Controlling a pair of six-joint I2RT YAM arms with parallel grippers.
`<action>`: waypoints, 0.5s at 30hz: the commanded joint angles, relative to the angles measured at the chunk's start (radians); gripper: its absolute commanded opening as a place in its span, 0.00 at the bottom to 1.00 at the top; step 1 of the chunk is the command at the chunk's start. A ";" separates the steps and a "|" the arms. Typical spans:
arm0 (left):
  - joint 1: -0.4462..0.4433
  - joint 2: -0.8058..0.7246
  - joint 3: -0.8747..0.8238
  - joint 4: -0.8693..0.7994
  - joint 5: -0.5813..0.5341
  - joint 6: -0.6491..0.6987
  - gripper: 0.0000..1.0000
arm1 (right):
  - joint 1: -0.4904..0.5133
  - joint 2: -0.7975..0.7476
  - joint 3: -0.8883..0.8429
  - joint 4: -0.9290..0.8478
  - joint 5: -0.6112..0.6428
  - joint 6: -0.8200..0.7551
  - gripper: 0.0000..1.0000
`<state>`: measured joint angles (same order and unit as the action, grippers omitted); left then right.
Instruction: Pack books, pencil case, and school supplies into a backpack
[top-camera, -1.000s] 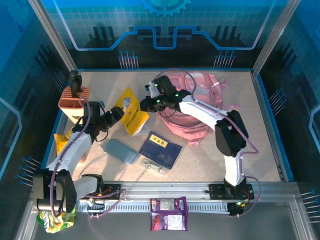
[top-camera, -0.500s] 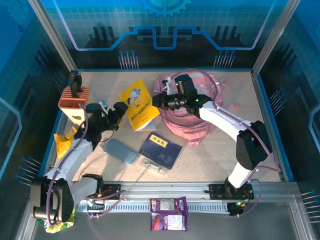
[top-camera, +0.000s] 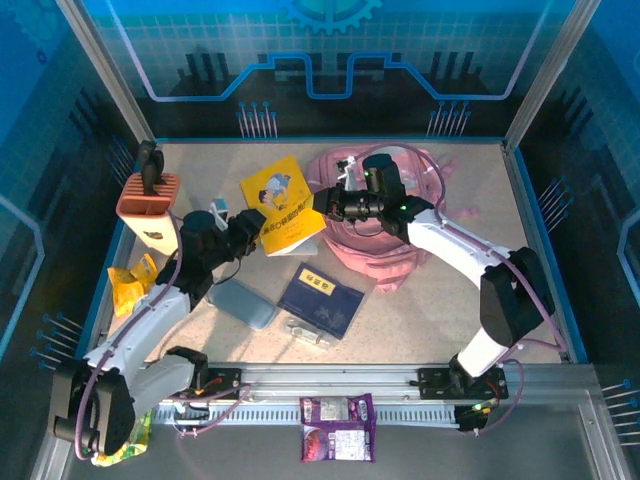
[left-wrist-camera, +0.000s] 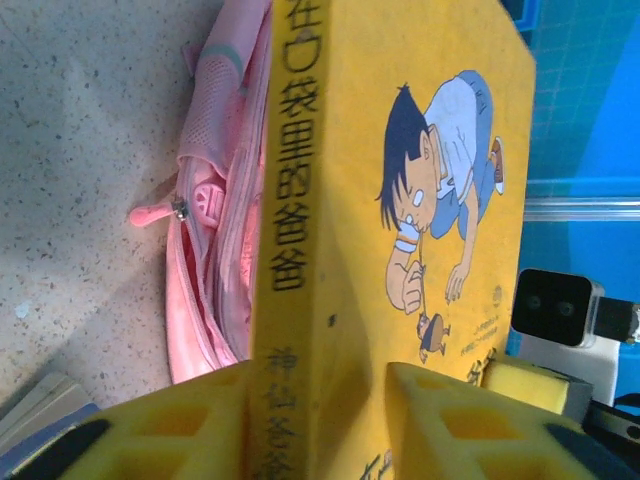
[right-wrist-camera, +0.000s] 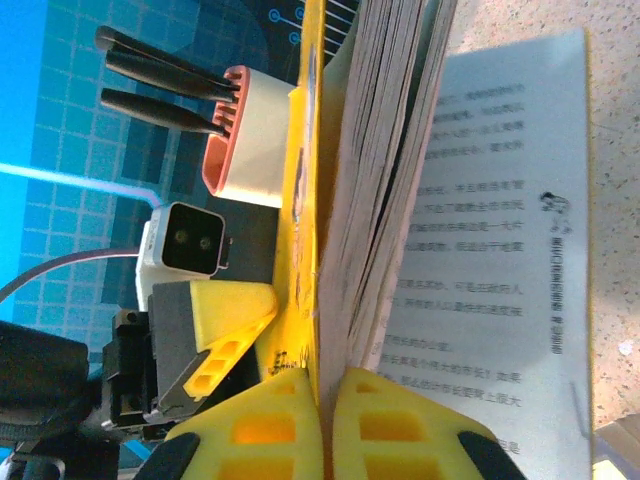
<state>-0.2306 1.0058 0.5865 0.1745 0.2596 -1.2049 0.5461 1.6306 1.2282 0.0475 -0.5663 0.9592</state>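
At tabletop (top-camera: 450, 310) left-centre: pencil case (top-camera: 240, 303) lying flat, not yet packed. Just beyond it, left pincer (top-camera: 250, 231) closing on spine end of yellow book (top-camera: 283, 203), foam pad on each side. Book held up, tilted, bridged between both arms. Navy book (top-camera: 322, 298) flat below, waiting. Right pincer (top-camera: 325, 203) pinched together on front cover and some pages, so rest sag open. Likely reason for two-ended hold: gather floppy book shut, steer it edge-first. Backpack (top-camera: 400, 240) lying just right of book, destination close.
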 joint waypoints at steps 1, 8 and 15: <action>-0.033 -0.033 0.051 0.055 -0.015 0.006 0.26 | 0.001 -0.028 -0.002 0.082 -0.033 0.015 0.09; -0.058 -0.042 0.087 0.080 -0.037 0.020 0.00 | -0.001 -0.107 -0.064 0.028 -0.011 -0.026 0.31; -0.141 -0.024 0.160 0.120 -0.043 0.060 0.00 | -0.034 -0.223 -0.163 -0.094 0.005 -0.073 0.87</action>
<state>-0.3378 0.9871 0.6773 0.1883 0.2207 -1.1866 0.5289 1.4559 1.0935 0.0067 -0.5407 0.9169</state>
